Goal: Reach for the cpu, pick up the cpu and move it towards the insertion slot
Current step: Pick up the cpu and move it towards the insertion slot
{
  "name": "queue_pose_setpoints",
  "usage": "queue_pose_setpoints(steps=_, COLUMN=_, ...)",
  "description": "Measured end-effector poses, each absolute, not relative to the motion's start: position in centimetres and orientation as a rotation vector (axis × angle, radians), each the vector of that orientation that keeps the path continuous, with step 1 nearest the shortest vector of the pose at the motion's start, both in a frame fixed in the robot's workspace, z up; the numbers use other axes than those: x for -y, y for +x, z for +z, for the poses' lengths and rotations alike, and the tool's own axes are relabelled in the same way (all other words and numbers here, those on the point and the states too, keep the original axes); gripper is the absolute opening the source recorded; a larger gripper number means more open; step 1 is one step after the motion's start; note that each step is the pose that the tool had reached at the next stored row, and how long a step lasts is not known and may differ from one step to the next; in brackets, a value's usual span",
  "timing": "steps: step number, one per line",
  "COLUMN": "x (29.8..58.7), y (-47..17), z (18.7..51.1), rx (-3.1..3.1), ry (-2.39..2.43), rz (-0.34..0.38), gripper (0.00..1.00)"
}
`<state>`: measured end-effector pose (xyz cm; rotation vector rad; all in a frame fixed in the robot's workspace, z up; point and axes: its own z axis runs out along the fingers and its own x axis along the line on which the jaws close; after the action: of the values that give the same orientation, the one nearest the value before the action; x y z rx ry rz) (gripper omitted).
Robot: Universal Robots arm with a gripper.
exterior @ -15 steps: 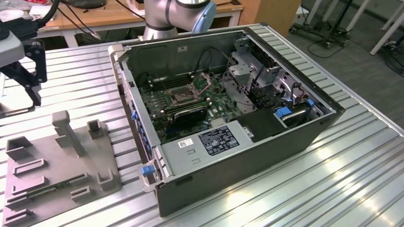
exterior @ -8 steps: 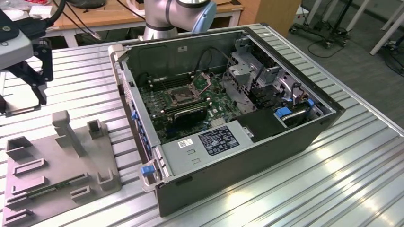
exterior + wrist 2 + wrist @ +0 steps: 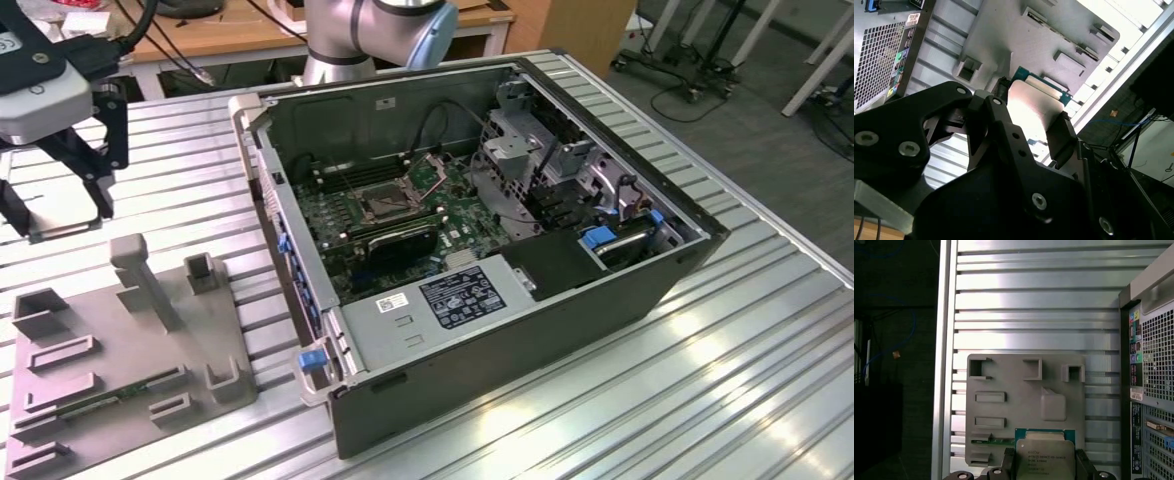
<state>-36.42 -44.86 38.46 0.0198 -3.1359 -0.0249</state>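
Observation:
The cpu (image 3: 1045, 456), a thin square chip with a silvery face and a green-tan rim, sits between my gripper's (image 3: 1045, 467) two black fingers (image 3: 1008, 462), which are shut on its opposite edges. In the second wrist view the cpu (image 3: 1036, 102) shows pale in the gripper (image 3: 1029, 117). In the exterior view the gripper (image 3: 60, 222) hangs above the table beyond the far end of the grey plastic holder (image 3: 120, 340), on that view's left of the open computer case (image 3: 534, 300). The insertion slot (image 3: 384, 203), a dark square socket in a shiny metal frame, lies on the motherboard inside the case.
The grey holder (image 3: 1024, 410) has raised posts and several rectangular recesses; a narrow green circuit strip (image 3: 114, 393) lies in one. The case's drive cage (image 3: 534, 150) and cables crowd the socket's right side in the exterior view. The ribbed metal table (image 3: 694, 380) ends at an edge beside the holder.

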Motion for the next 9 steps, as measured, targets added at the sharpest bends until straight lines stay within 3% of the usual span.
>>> queue_pose_setpoints(steps=9, x=44.86, y=-35.35, z=38.46, rx=3.136, ry=0.020, rz=-0.025, gripper=0.55)
